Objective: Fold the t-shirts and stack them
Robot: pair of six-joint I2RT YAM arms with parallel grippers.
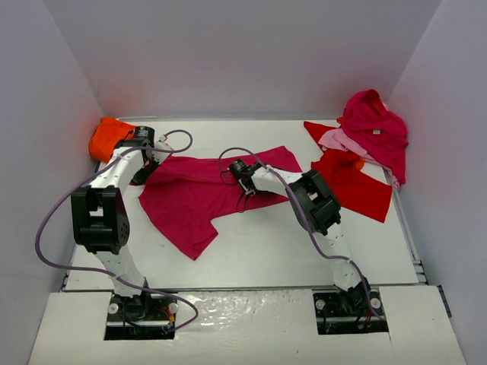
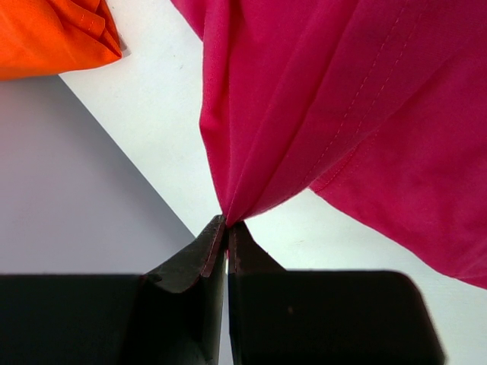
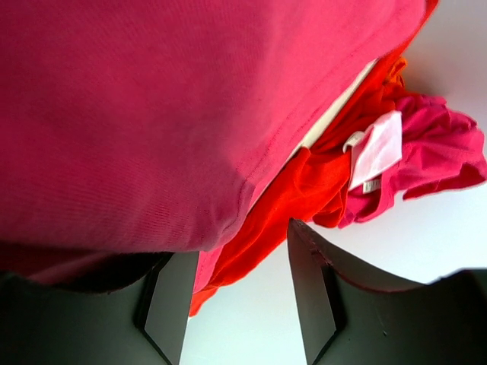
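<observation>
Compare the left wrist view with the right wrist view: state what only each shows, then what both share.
Only the left wrist: the orange t-shirt at upper left, and the left fingers pinched shut on a gathered edge of the spread magenta t-shirt.
Only the right wrist: the bright red t-shirt, a crumpled magenta t-shirt with a white label, and the right fingers standing apart.
Both: the spread magenta t-shirt and the white table.
</observation>
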